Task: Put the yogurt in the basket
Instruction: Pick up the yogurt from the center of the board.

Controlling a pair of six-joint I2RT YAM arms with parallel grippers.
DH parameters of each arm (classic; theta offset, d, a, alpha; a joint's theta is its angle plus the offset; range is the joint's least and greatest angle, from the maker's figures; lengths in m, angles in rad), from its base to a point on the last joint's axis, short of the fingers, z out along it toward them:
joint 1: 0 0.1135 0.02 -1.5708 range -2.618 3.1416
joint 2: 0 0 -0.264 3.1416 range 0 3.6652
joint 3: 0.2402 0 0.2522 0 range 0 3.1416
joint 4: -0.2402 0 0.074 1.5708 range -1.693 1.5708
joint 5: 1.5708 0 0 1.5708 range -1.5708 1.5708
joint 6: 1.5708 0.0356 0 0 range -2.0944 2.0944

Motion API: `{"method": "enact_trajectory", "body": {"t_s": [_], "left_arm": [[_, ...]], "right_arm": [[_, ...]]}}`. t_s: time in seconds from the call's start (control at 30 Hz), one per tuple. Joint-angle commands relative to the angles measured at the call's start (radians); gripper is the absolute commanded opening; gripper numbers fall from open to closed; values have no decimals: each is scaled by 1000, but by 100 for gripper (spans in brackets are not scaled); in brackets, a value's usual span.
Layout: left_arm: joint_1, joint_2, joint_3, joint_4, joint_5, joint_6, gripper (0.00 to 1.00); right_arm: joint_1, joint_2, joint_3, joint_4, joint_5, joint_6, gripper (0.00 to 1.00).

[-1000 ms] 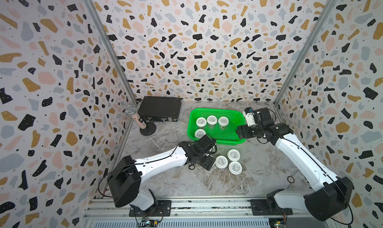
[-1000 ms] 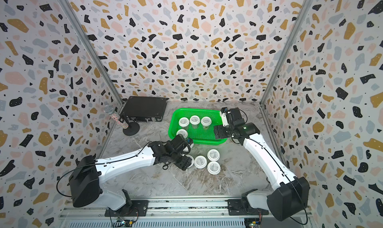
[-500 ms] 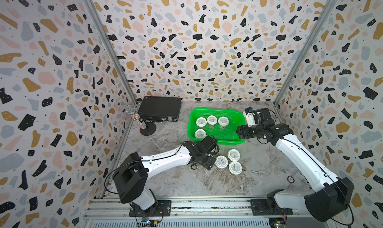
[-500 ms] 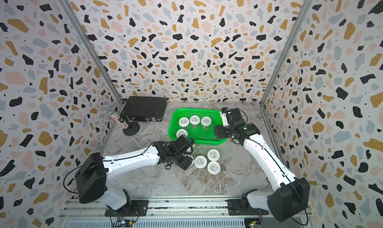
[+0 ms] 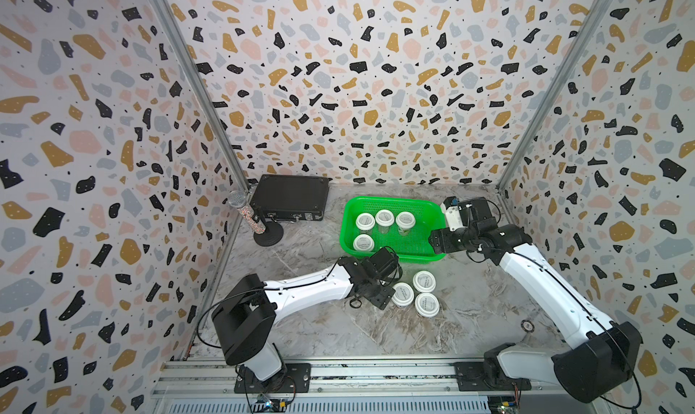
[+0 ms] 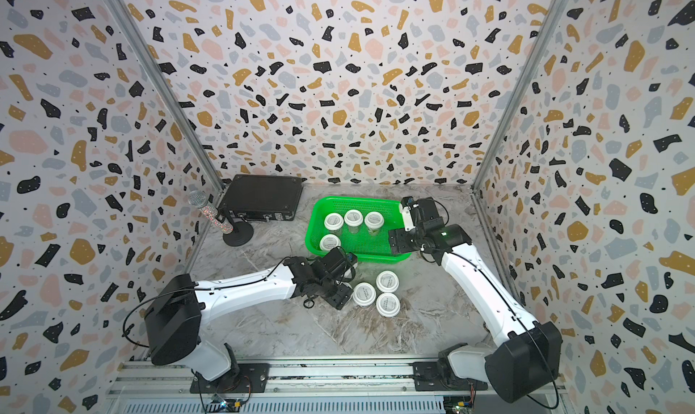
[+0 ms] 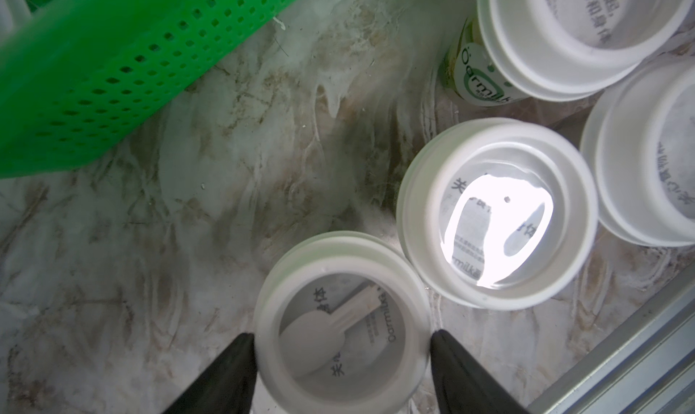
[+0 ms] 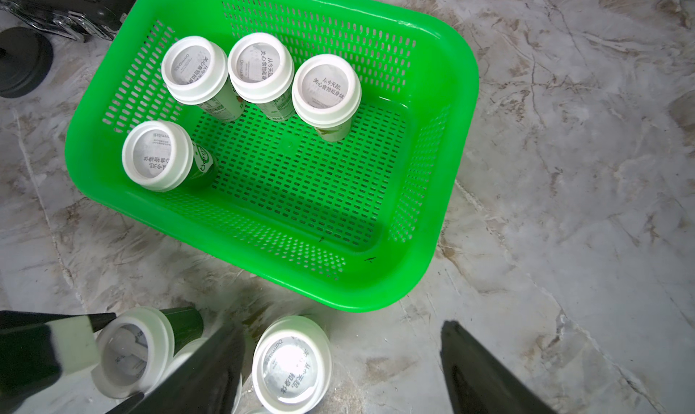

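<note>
Four yogurt cups, white-lidded with grey print over green-printed bodies, stand inside the green mesh basket; four more cluster on the bench just beside it, one cup clamped between the left jaws, the right jaws apart near the basket

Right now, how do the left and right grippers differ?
Left gripper is low at the table, fingers touching both sides of a cup; right gripper hangs higher, by the basket. Left fingers hold that cup; right fingers stand open, empty. Both have black fingers.
</note>
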Motion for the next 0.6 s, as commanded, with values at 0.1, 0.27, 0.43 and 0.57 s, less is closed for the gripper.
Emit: {"method": "enact_trajectory", "body": {"t_s": [0.1,0.27,0.43,0.57], "left_arm": [[-4,6,35,-16,-24,8,75],[-5,15,37,-14,-20,9,71],[-6,1,36,-24,-26,10,68],[-6,-66,41,-45,-43,14,68]], "right_arm": [[-3,-17,-2,4,2,7,86],[-3,-19,-3,4,5,7,86],[-3,-26,-6,4,8,5,86],[-3,-35,-8,4,14,4,86]]}}
